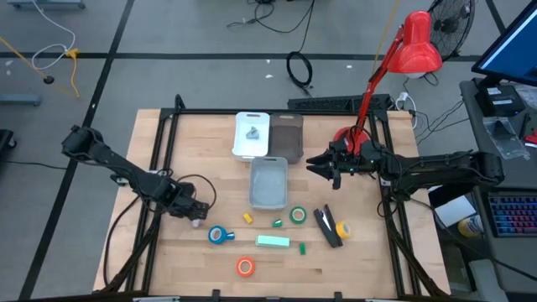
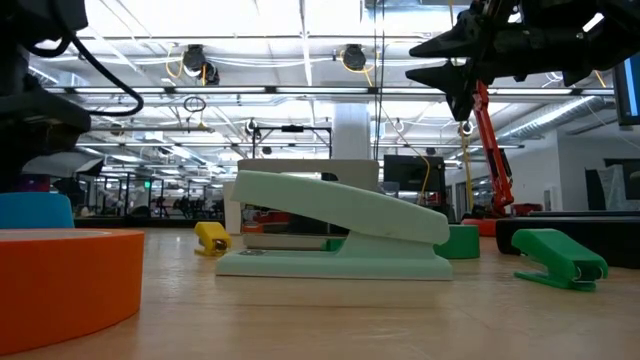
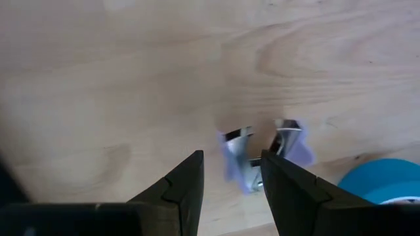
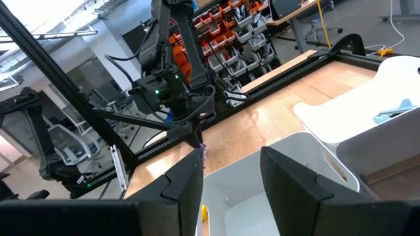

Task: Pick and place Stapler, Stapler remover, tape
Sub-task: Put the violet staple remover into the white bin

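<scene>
mint stapler (image 2: 335, 235), no legible writing, orange tape (image 2: 60, 280) beside

No text, label, brand, number or sign can be read in any view. Nothing legible is shown on the stapler (image 2: 340, 235), the tape rolls or the bins. The screens beyond the table's right edge and the fittings in the room behind are too small or blurred for anything to be made out.
</scene>
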Robot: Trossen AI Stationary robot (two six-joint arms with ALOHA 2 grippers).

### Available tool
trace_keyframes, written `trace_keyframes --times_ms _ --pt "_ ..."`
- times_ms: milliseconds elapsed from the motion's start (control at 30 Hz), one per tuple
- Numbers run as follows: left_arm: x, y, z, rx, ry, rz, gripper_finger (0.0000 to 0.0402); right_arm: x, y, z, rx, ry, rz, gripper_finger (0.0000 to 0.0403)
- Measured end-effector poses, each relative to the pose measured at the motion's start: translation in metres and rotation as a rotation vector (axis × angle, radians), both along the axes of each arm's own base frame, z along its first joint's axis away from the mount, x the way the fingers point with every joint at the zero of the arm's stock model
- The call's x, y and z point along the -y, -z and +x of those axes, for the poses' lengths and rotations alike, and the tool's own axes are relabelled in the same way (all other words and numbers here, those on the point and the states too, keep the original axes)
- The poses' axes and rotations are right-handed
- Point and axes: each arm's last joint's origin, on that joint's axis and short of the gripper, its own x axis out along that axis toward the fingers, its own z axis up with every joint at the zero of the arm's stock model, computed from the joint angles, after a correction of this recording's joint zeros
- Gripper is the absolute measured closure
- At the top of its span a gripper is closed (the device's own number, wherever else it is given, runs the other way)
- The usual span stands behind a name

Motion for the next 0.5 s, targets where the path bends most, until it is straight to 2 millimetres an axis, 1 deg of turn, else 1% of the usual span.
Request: trace_keyframes --times_ms 133,500 --pt "-0.0008 0.006 -0.0024 -0.008 -0.005 -0.01 0.025 0.0 0.0 0.0 0.0 0.0 0.0 0.0258" --pt "-0.0006 0.006 -0.0035 -0.025 0.003 -0.027 0.025 0.0 0.0 0.0 0.0 0.001 0.0 0.0259"
